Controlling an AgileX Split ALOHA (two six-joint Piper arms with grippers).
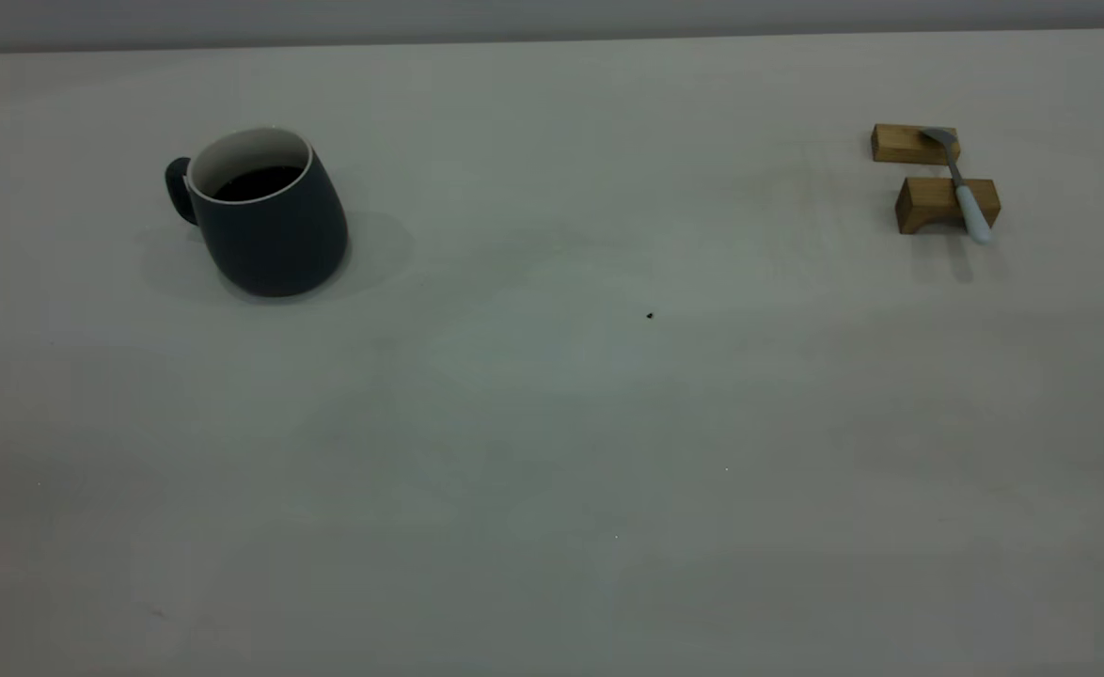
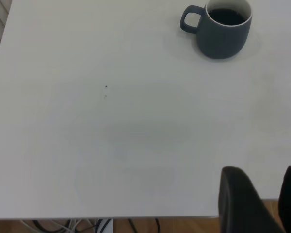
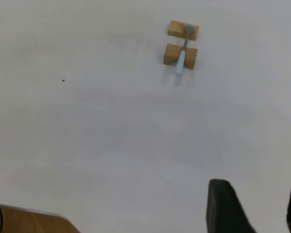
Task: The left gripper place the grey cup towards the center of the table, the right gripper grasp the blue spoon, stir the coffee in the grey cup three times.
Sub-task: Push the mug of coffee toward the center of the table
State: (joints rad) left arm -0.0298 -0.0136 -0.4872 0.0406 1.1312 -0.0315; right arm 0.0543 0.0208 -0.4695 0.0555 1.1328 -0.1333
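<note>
Both hands parked off the counter edge, nothing gripped; cup and spoon untouched.

1 cup (image 1: pixel 265 216): dark slate-grey, wider at base, white inside with thin white rim, loop handle pointing to the exterior view's left; upright on the counter (image 1: pixel 552 423) at far left. Coffee (image 1: pixel 256 181) inside, near-black, flat surface. 1 spoon (image 1: pixel 961 183): pale blue handle, grey metal neck and bowl, lying across 2 wooden blocks (image 1: pixel 945 203) at far right, bowl on the farther block, handle tip overhanging the nearer one. Cup and spoon well apart. Left hand (image 2: pixel 264 201): fingers spread, visible gap, holding nothing, near the counter edge, well away from the cup. Right hand (image 3: pixel 259 206): fingers spread, empty, far from the spoon.
</note>
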